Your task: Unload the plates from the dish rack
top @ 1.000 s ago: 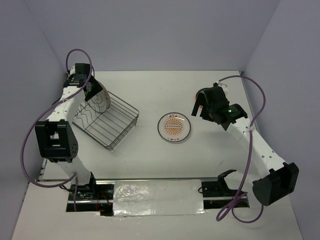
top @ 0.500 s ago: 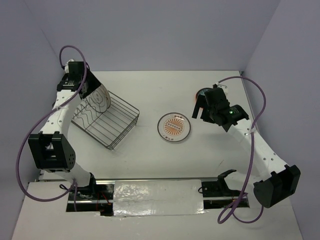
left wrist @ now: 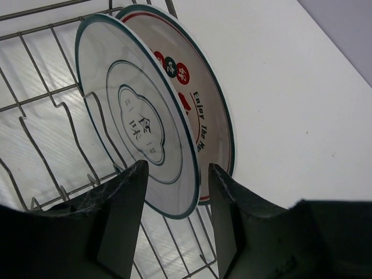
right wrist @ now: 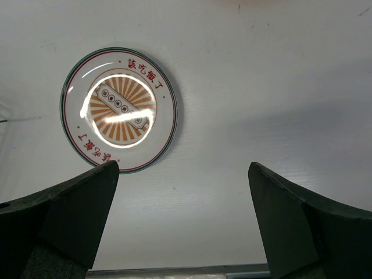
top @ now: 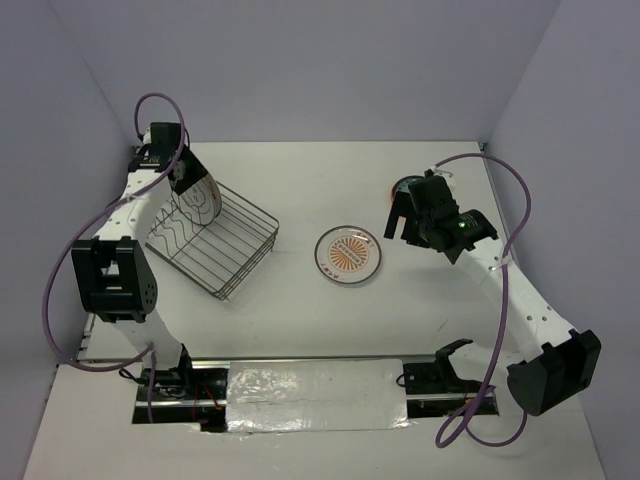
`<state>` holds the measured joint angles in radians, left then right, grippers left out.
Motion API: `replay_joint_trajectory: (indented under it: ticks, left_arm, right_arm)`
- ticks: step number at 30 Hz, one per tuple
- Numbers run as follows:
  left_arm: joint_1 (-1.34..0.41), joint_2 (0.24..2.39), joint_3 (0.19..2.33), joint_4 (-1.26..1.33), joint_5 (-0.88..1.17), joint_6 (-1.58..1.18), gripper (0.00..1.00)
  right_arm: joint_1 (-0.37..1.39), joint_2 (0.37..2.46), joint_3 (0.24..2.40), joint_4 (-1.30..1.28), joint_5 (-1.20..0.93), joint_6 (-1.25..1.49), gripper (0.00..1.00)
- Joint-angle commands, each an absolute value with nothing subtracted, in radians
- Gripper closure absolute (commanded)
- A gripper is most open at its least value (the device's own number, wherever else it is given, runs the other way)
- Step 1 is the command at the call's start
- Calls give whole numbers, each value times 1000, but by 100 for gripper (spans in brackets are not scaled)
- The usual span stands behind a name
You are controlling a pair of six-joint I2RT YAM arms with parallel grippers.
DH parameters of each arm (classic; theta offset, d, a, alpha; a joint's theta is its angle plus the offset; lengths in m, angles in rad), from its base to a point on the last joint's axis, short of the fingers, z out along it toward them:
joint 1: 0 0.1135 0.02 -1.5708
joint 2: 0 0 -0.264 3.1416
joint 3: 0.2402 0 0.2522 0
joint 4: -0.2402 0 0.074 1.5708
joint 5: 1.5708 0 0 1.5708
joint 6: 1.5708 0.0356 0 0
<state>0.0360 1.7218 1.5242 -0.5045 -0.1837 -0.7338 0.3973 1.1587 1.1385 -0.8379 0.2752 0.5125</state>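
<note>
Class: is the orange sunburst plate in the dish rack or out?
Out: the plate lies flat on the table, apart from the rack.

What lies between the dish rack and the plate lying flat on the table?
Nothing. In the top view, the stretch of table between the dish rack and the flat plate is bare.

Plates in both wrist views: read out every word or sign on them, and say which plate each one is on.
"Enjoy The M", cut off there: rear plate in the rack.
"食味": centre of the front plate in the rack.
"該吃飯了", in red: upper rim of the plate on the table.
Round dots on the rear plate, and the centre strip and lower rim text of the plate on the table: too small to read.
</note>
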Motion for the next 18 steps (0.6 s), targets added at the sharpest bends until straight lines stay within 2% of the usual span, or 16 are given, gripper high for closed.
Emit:
replay_joint_trajectory:
  ticks: [1,5,6,11,12,18]
  left_arm:
    - [34,1761,1542,-457,-166,-727,45]
    - [35,1763,1534,-494,-196,-744,58]
    - [34,1761,1534,-520,-207,-755,65]
    - [34,1761,1549,-534,-206,-772,81]
    - [34,1759,1561,-547,-204,-776,87]
    - [25,1698,1670,-603,-193,-827,99]
  right_arm:
    - [408,1146,1154,-850,281,497,0]
    - [408,1146,1154,-848,282,500,0]
    - [407,1146,1152,-845,282,502,0]
    - [410,1154,1176,-848,279,506,0]
    - [410,1155,1184,-854,281,505,0]
    - [410,1166,1232,-868,281,511,0]
